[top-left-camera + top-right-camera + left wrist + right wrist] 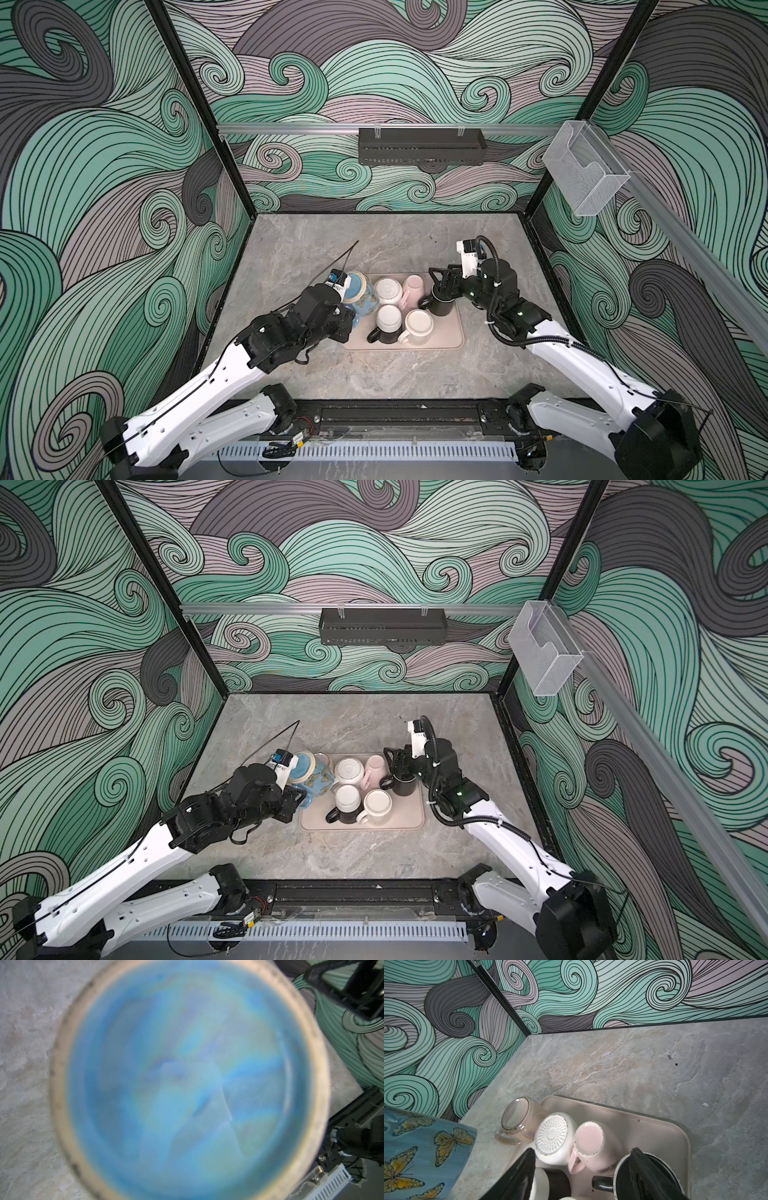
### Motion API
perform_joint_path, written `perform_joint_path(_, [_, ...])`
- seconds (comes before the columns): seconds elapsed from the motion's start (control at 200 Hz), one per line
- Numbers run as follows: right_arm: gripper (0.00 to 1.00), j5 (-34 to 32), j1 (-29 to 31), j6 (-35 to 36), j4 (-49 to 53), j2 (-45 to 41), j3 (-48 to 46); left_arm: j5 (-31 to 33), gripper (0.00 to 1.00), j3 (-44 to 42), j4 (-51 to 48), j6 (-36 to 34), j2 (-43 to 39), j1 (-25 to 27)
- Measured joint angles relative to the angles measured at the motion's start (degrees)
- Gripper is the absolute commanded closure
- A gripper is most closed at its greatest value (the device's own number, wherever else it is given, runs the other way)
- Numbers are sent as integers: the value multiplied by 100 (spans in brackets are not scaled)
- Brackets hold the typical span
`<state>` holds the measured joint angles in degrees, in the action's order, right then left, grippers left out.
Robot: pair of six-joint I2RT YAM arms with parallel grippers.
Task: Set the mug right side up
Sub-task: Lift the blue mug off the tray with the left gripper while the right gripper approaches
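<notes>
A blue mug (362, 297) (316, 776) painted with butterflies is held tilted at the tray's left end. My left gripper (347, 318) is shut on it low at its side. One round end of the blue mug (187, 1084) fills the left wrist view in a blur and hides the jaws. Part of its butterfly wall (425, 1157) shows in the right wrist view. My right gripper (438, 283) (583, 1150) stands open over the black mug (442, 306) (629, 1180), which stands upside down at the tray's right end. One finger (650, 1178) is above its base.
The beige tray (454, 337) also holds a white ribbed mug (388, 289) and a pink mug (413, 286), both upside down, a black-and-white mug (388, 319) and a cream mug (417, 327). A glossy pinkish mug (517, 1120) stands upside down at the tray's left end.
</notes>
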<state>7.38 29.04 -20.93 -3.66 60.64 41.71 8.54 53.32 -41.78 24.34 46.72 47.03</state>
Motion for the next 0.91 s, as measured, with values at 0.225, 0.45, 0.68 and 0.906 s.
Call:
perform_joint_path(0.225, [27, 457, 0, -413, -393, -116, -39, -542, 100, -216, 1552, -50, -138, -166])
perform_joint_path(0.45, [27, 907, 0, -719, -619, -262, -280, -1853, 100, -254, 3147, 404, 323, -981])
perform_joint_path(0.68, [27, 1327, 0, -1003, -883, -675, -487, -2916, 100, -496, 4920, 1532, 739, -1825])
perform_joint_path(0.906, [28, 1576, 0, -1499, -1519, -815, -645, -3679, 100, -678, 6465, 2636, 1270, -2059])
